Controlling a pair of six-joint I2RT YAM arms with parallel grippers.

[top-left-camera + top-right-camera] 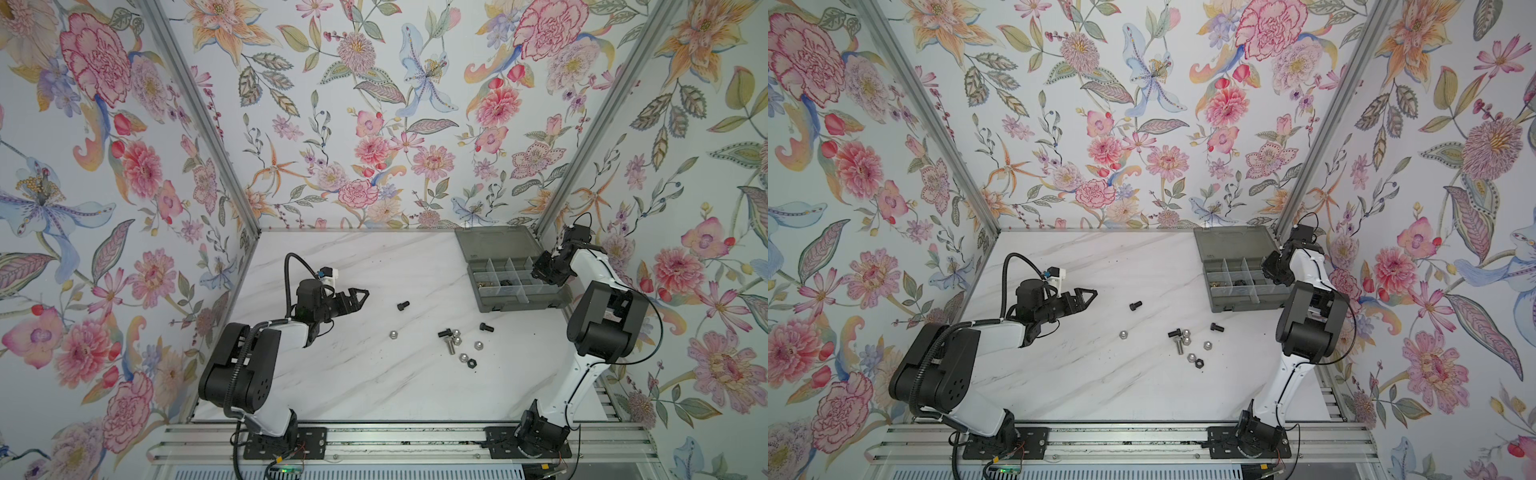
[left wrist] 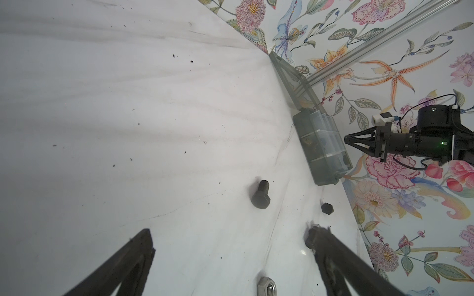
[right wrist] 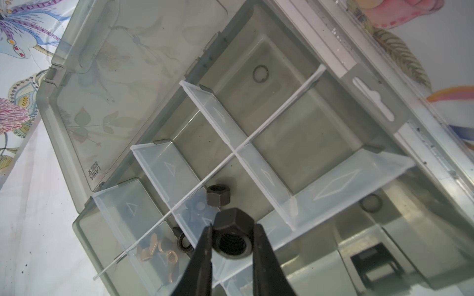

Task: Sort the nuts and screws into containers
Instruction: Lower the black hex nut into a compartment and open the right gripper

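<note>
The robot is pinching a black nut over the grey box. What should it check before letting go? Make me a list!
1. Nut held tight: the right gripper is shut on the black nut. Ok.
2. Lid open: ok.
3. Nut above the box: ok.
4. Nut right above the cell holding the other black nut: cannot tell from this angle.
5. Left gripper out of the way: open, far from the box. Ok.
</note>
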